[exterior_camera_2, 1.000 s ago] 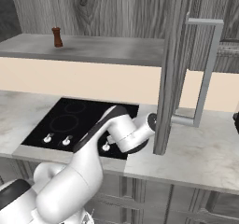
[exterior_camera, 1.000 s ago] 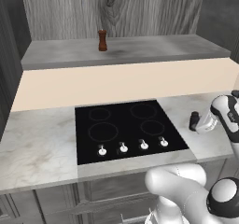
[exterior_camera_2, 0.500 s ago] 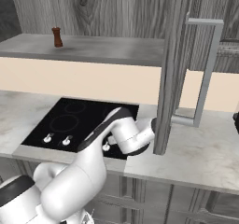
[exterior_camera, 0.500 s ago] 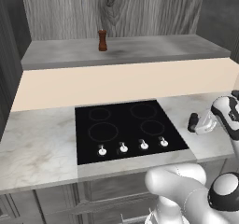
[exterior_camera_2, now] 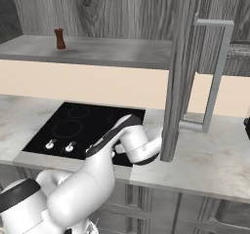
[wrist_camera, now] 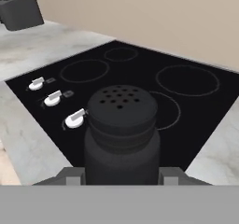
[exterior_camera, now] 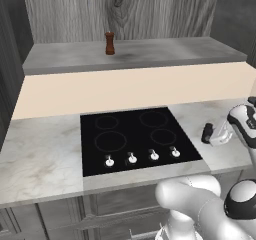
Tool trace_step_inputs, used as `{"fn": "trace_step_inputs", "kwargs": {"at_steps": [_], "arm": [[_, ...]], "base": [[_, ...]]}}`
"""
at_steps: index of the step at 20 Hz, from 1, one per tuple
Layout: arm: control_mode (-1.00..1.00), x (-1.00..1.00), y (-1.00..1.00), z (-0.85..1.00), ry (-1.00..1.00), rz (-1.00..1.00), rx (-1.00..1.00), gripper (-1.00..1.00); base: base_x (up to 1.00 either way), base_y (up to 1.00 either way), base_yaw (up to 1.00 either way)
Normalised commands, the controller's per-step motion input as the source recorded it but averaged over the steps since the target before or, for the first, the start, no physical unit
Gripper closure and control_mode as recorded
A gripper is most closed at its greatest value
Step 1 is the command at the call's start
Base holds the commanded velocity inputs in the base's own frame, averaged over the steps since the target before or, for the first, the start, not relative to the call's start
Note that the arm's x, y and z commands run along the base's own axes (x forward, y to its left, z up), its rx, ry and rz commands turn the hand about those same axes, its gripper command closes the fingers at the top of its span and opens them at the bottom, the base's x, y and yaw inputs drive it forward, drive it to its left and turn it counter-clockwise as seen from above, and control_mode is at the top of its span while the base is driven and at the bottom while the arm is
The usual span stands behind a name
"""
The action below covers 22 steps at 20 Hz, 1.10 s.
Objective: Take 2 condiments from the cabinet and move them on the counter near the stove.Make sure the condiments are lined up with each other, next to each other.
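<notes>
I have the black shaker point(wrist_camera: 121, 134) clamped between the gripper's point(wrist_camera: 121, 175) two fingers, its perforated cap facing my hand camera. From the left base camera it point(exterior_camera: 207, 133) sits low at the counter point(exterior_camera: 40, 154) just right of the stove point(exterior_camera: 135, 136), though I cannot tell if its base touches the stone. The stove's white knobs point(wrist_camera: 74, 119) line the front edge nearest me. The reddish-brown pepper mill point(exterior_camera: 109, 43) stands upright on the grey cabinet shelf point(exterior_camera: 150, 54), well apart from the black one. In the right base camera, an open cabinet door point(exterior_camera_2: 183, 67) with a long handle point(exterior_camera_2: 215, 77) blocks the hand.
</notes>
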Motion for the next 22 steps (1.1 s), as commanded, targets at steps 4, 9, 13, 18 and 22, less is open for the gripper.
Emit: {"fn": "trace_step_inputs", "kwargs": {"at_steps": [4,9,13,18,22], "arm": [[-1.00,0.01,-0.03,-0.16,0.00,0.00,0.00,1.00],[-1.00,0.00,-0.13,-0.02,0.00,0.00,0.03,1.00],[-1.00,0.00,-0.21,0.00,0.00,0.00,0.06,1.00],[-1.00,0.01,-0.14,-0.06,0.00,0.00,0.02,1.00],[-1.00,0.01,-0.09,-0.09,0.00,0.00,0.00,1.00]], "base": [[0.00,0.00,0.00],[0.00,0.00,0.00],[0.00,0.00,0.00],[0.00,0.00,0.00],[0.00,0.00,0.00]]}}
